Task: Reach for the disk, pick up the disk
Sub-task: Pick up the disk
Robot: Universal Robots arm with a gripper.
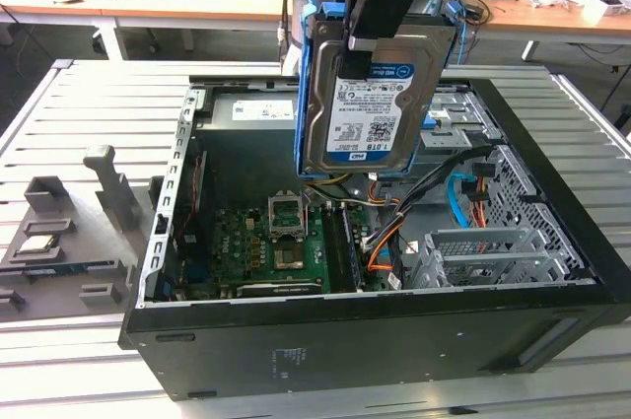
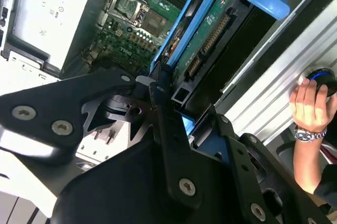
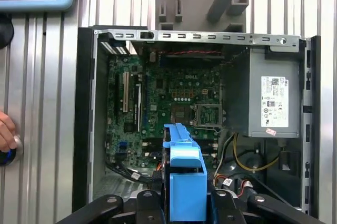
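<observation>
The disk (image 1: pixel 370 104), a silver-grey hard drive with a white-and-blue label and blue side rails, hangs upright above the open computer case (image 1: pixel 375 325). My gripper (image 1: pixel 380 30) is shut on its upper edge, and the drive's lower edge is clear of the case interior. In the second wrist view the disk (image 2: pixel 210 34) extends away from the black fingers (image 2: pixel 163 108), its connector edge and blue rail showing. Seen in the first wrist view, the blue rail of the disk (image 3: pixel 184 176) sits between the finger links, over the motherboard (image 3: pixel 168 103).
Inside the case lie the motherboard (image 1: pixel 276 242), a grey power supply (image 3: pixel 263 97), orange and blue cables (image 1: pixel 463 197) and a metal drive cage (image 1: pixel 483 251). A grey fixture with small parts (image 1: pixel 69 232) stands at the exterior view's left. A person's hand (image 2: pixel 310 105) rests beside the case.
</observation>
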